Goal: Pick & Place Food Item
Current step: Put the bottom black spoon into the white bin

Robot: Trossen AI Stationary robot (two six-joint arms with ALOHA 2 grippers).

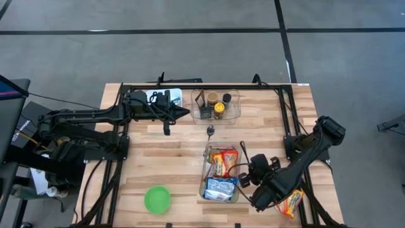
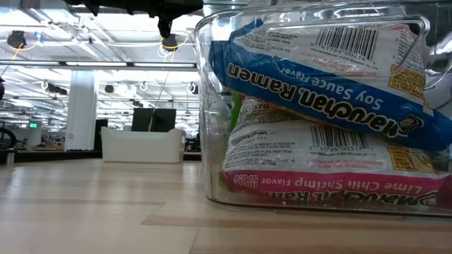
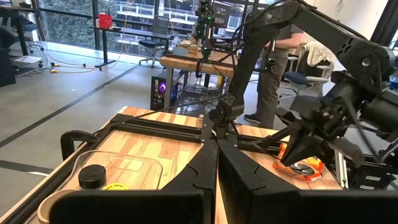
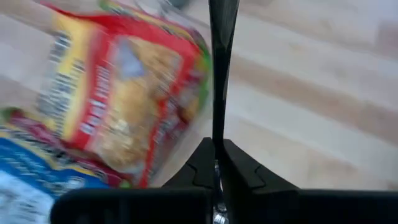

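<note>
Looking straight down, the high view shows a clear bin of ramen packets on the tabletop, with the right gripper just beside the bin's right wall, fingers pressed together and holding a dark, thin-handled utensil. That view and the left wrist view show another packet near the tabletop's right edge, beside the right arm. At table height, the low view reads the packet labels through the bin wall. The left gripper hovers near the back edge beside a second clear bin, closed and empty. Bare wood lies open left of the packets, apart from a green bowl.
</note>
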